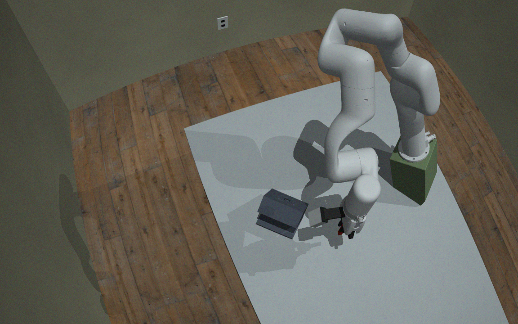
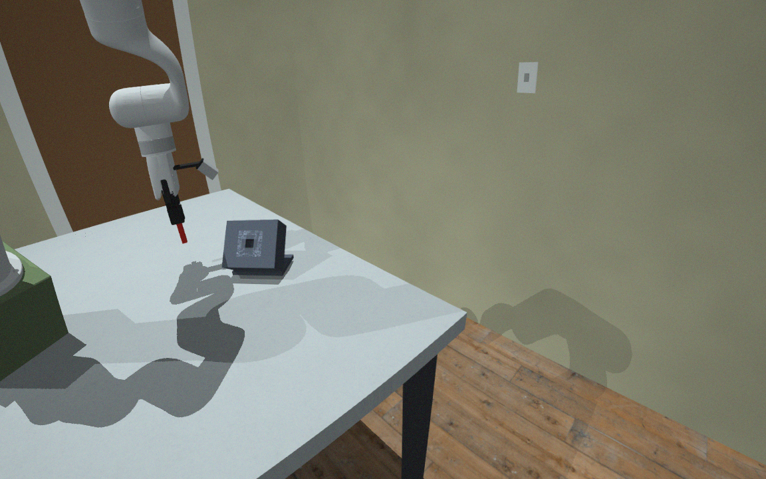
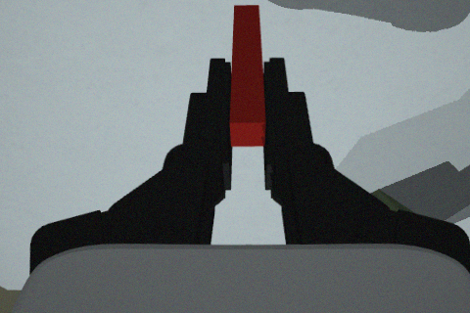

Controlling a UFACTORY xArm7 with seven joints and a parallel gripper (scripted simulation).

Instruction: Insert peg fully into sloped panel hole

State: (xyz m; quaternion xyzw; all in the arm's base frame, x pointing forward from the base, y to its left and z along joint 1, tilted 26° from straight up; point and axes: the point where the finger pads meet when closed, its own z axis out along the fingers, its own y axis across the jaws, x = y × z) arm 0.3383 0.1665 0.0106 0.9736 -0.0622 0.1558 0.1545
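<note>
Above the pale bench (image 2: 338, 333), the gripper (image 2: 173, 205) is clenching the red peg (image 2: 182, 233) near its upper end, so most of the peg's length is hanging free below the black fingers. In the exterior view the peg is leaning slightly and its lower tip is sitting clear of the bench, with its shadow lying apart from it. The wrist view is showing the peg centred between the two fingers, gripped on opposite flat sides.

The sloped panel (image 2: 250, 243) is facing this way on a dark grey block resting on the bench just beside the peg, and its square hole (image 2: 249, 242) is showing as a dark patch in the middle of the face. Peg and block are not touching.

The step in hand appears to be carrying the peg over to the hole. To do it well, the wrist is going to need tilting until the peg's long axis is running square to the sloped face, not straight down. The peg's flat sides should be turned to match the square hole before the tip is reaching it. Approaching along that axis slowly, with the grip kept firm, should be limiting the risk of the tip catching the hole's edge and the peg twisting in the fingers.
</note>
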